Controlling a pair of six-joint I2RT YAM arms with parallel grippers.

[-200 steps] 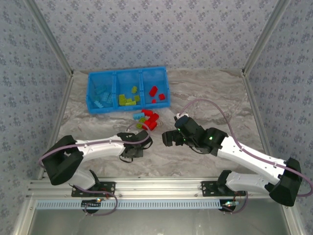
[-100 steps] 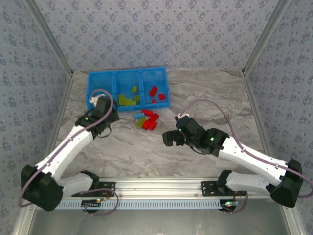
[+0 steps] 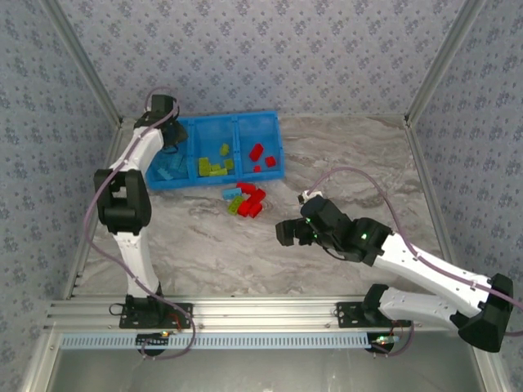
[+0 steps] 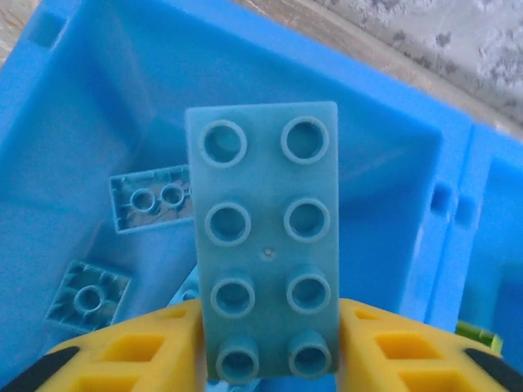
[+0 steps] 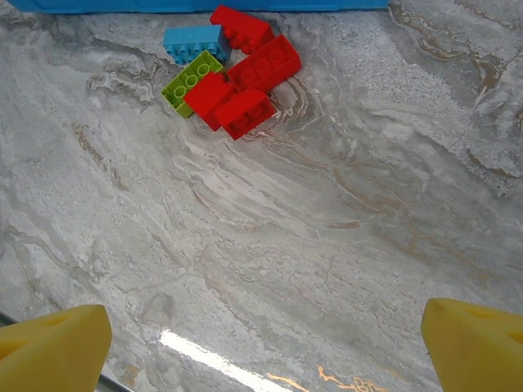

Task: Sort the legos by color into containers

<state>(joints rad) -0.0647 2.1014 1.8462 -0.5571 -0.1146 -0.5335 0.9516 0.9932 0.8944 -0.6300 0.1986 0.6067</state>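
Plainly, the riskiest part is the drop. The left claw (image 4: 270, 353) hangs over the left compartment of the blue tray (image 4: 392, 163), at the far left of the table. Its yellow fingers (image 4: 135, 355) are pressed against both sides of a light blue brick (image 4: 265, 245), gripping only its lower end. The brick stands studs toward the camera, with most of its length clear of the fingers. If it were let go while tilted, I judge it could strike the dividing wall on the right and tumble into the middle compartment. It could also land on the bricks below and bounce.

The left compartment holds loose light blue bricks (image 3: 169, 167); two of them (image 4: 147, 200) lie flat under the claw. The middle compartment holds lime green bricks (image 3: 215, 166), and the right one holds red bricks (image 3: 260, 155). As far as I can see, no colour is misplaced.

Just near of the tray, a small pile (image 3: 247, 200) waits on the marble table (image 5: 327, 245). It contains several red bricks (image 5: 245, 90), one green brick (image 5: 186, 82) and one blue brick (image 5: 194, 42), all touching.

The right claw (image 5: 265, 339) hovers near of this pile, spread as wide as it goes and holding nothing. Because the bricks are packed so closely, wide fingers could catch two colours at once or shove the cluster against the tray wall.
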